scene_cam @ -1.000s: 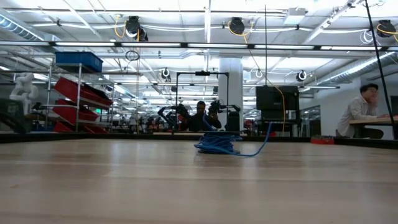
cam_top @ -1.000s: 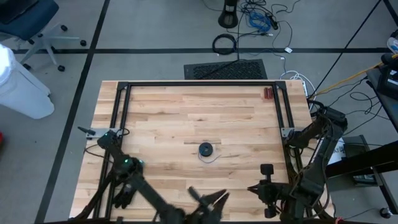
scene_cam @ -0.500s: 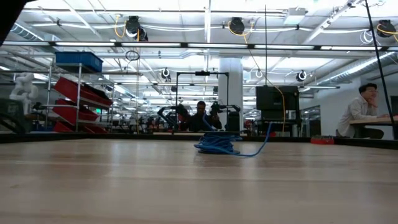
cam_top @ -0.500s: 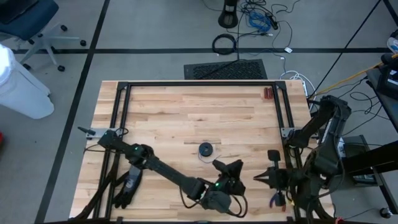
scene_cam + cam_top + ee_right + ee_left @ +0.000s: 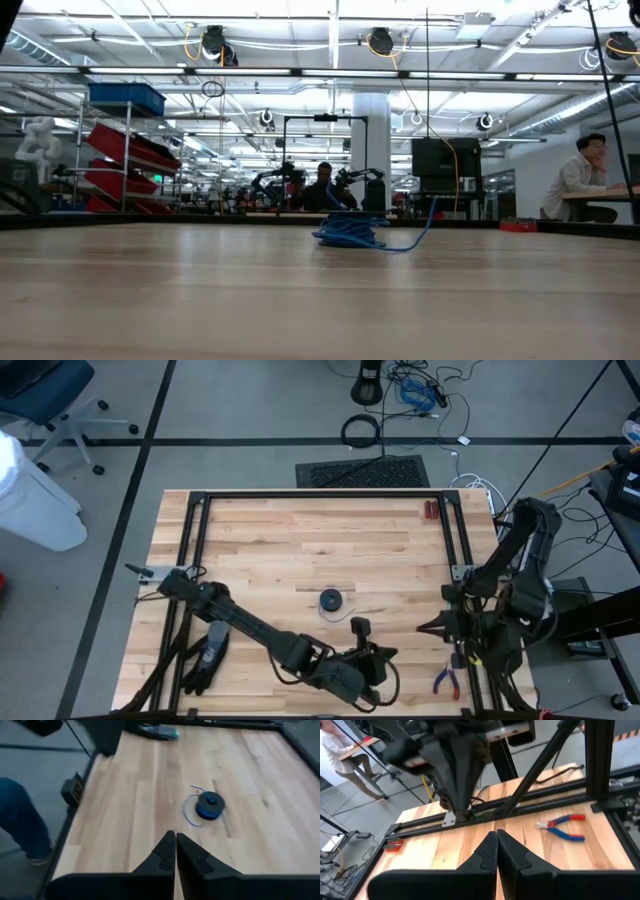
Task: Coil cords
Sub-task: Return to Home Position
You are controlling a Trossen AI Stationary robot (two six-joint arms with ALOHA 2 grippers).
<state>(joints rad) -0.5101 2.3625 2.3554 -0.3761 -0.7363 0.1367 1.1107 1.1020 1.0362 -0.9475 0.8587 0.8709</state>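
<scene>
Coil of blue wire lies at bench centre. Left gripper, fingers together and empty, hangs near the front edge. Right gripper, likewise closed and empty, hangs near the right edge.

I work in a robotics lab, a big open hall. Beyond my wooden table stand red parts shelves, another pair of robot arms on their own frame, cord reels hung overhead and a seated person — loose cables litter the grey floor.
</scene>
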